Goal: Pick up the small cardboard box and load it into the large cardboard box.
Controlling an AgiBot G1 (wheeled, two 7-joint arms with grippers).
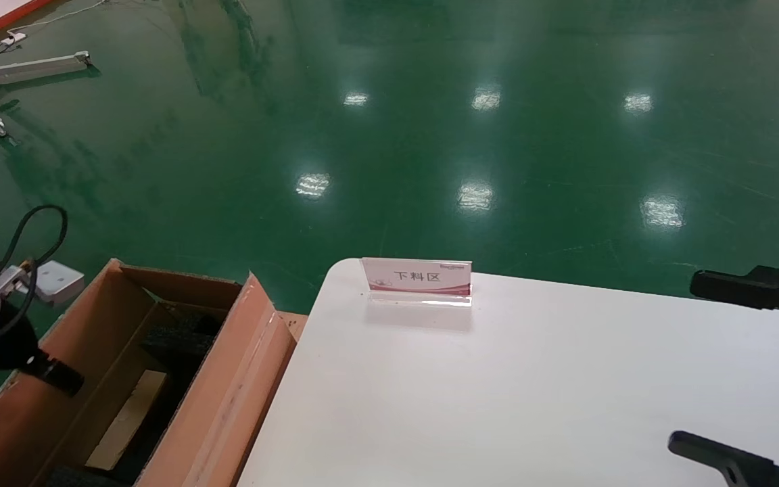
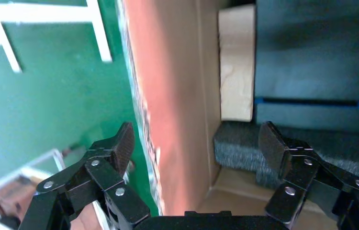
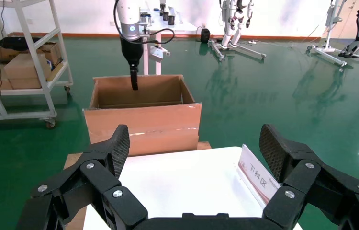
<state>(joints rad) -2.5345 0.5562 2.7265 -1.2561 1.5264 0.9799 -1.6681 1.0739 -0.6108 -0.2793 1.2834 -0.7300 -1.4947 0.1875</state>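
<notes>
One large box [image 1: 227, 379], one small box [image 1: 127, 419] inside it, one table [image 1: 531, 392], one sign [image 1: 418, 279], two grippers: left [image 2: 194, 143], right [image 3: 194, 146].

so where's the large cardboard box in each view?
Head view: large cardboard box at lower left, beside the white table.
Left wrist view: its wall fills the centre, foam inside.
Right wrist view: upper centre, beyond the table.
Shared landmark: left end effector at its rim.
</notes>
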